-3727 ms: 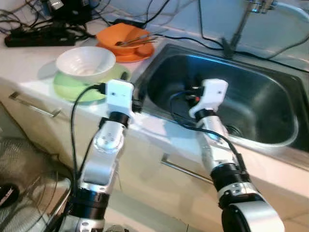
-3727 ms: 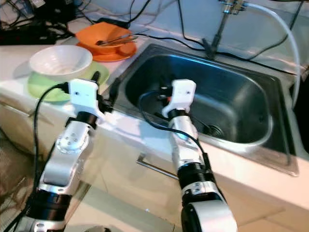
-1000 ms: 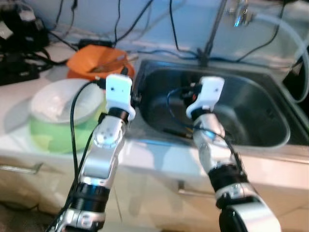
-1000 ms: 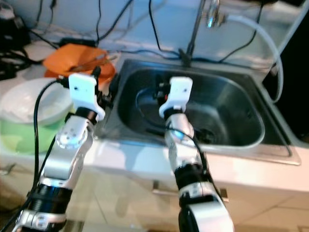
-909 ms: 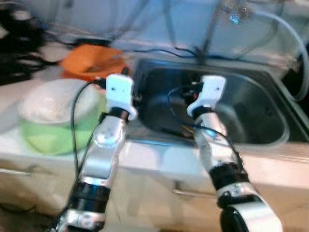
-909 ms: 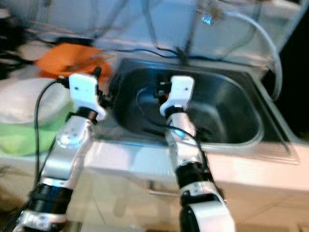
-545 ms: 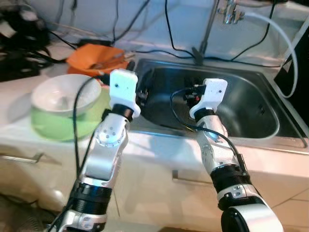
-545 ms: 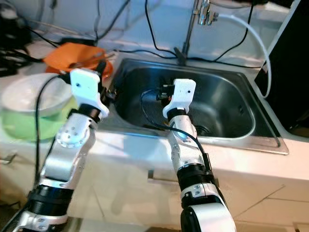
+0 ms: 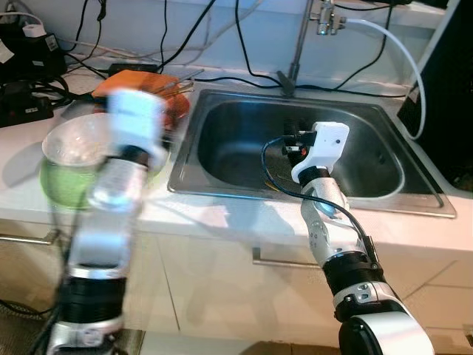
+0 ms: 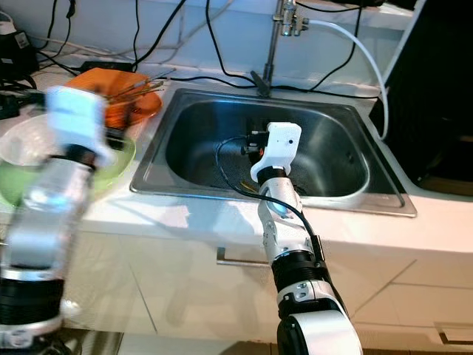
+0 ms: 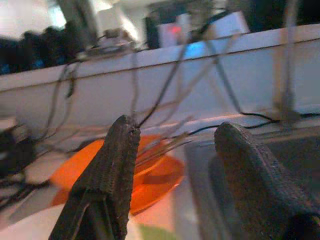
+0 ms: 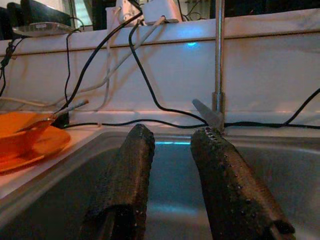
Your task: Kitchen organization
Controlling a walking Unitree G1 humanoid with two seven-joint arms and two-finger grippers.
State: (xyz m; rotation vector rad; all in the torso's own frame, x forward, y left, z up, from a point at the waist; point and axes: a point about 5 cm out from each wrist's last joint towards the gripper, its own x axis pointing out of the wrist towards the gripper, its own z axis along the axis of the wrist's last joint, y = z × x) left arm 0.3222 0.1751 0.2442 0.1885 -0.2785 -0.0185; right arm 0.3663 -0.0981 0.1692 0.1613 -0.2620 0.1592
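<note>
Since the frame half a second ago the left arm has swung out to the robot's left and now smears with motion blur over the dishes; the camera has also pulled back and panned, so more of the sink's right side and the counter edge show. Right arm pose looks unchanged.

Left gripper [image 11: 175,165]: fingers spread wide, nothing between them. Its wrist view looks across the counter at the orange plate [image 11: 100,175] with utensils lying in it. From the head views the blurred arm sits in front of the white bowl [image 10: 26,144], which is nested on a green dish [image 10: 122,159]. Orange plate is just behind those, near the sink's left rim.

Right gripper [image 12: 170,185]: fingers parted by a small gap, holding nothing. It points into the sink [image 9: 222,111], with the tap [image 12: 218,60] straight ahead.

The sink basin looks mostly bare; there's something thin near the drain, too small to identify.

Step, as I read it: approach phase. Nothing is picked yet, and the left arm is repositioning toward the dish stack.

Next move likely needs:
- the left arm to settle so the blur clears
- a target chosen: bowl rim or orange plate
- the open fingers lined up to straddle a rim edge, then closed
- care around the loose utensils on the orange plate and the cables [image 9: 244,74] behind it, which could snag
</note>
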